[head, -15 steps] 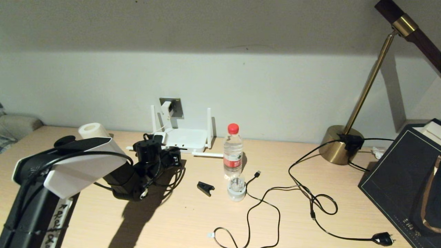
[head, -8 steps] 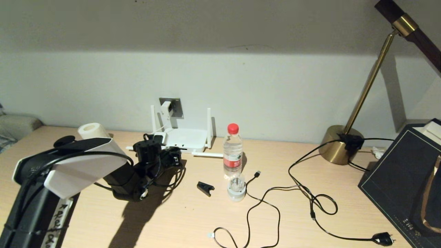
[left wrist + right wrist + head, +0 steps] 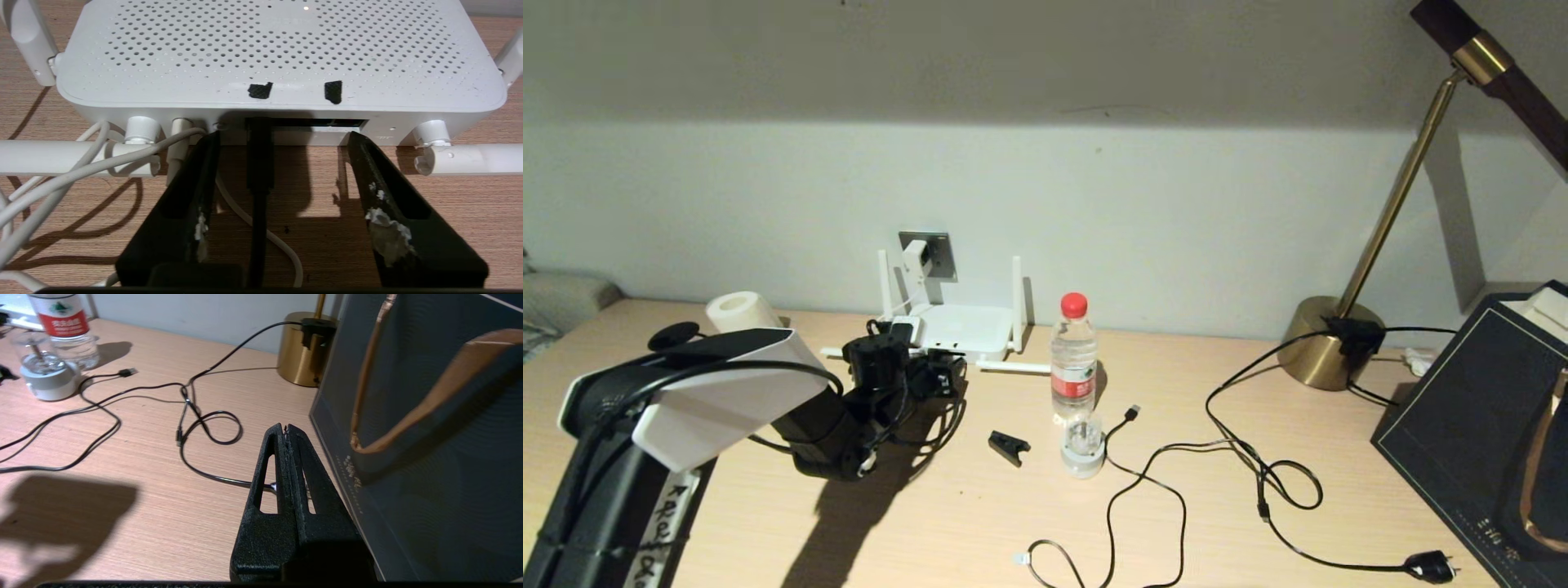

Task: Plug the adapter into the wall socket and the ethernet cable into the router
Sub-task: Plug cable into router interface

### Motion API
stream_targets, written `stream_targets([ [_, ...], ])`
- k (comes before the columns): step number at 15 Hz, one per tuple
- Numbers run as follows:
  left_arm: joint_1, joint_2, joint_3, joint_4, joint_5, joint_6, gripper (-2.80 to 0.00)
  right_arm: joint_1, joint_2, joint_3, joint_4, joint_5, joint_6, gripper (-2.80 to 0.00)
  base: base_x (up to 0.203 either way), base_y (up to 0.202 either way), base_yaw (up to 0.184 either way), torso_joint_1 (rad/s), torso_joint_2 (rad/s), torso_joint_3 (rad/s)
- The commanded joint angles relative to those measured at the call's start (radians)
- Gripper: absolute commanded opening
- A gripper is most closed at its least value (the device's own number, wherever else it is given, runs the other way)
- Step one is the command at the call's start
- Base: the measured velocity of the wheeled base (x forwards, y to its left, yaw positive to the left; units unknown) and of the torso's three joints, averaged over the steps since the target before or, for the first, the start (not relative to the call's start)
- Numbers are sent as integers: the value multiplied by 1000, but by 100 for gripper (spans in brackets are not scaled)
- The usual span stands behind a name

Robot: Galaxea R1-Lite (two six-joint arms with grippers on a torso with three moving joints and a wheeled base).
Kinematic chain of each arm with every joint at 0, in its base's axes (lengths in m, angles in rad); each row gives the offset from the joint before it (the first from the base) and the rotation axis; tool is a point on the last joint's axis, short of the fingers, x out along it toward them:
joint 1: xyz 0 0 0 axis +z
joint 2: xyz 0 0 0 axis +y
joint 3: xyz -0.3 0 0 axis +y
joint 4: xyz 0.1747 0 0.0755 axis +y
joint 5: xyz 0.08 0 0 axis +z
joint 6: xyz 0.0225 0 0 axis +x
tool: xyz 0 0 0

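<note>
Fingers of the left gripper (image 3: 282, 143) stand spread either side of the ethernet cable (image 3: 258, 163), clear of it, its plug seated in the dark slot of the router (image 3: 282, 53) on the bench (image 3: 980, 523). Behind, the adapter (image 3: 916, 255) sits in the wall socket (image 3: 941, 251). The right gripper (image 3: 286, 430) hovers over the bench with fingers pressed together, holding nothing.

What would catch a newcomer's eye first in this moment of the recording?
The left gripper, fingers spread, sits at the router's front edge, where the black ethernet cable runs into the dark slot. Behind the router, the white adapter sits in the wall socket. The right gripper is shut, idle beside a dark bag.
</note>
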Motion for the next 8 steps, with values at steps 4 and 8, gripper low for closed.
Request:
stream_targets([
  [4,-2,-5,12,-30,2,2,0,1,2,23,-1,1,-1,-280,0,0,0,0,0,0],
  [8,-11,-22,51,-61,3,2,0,1,2,23,-1,1,-1,-280,0,0,0,0,0,0],
])
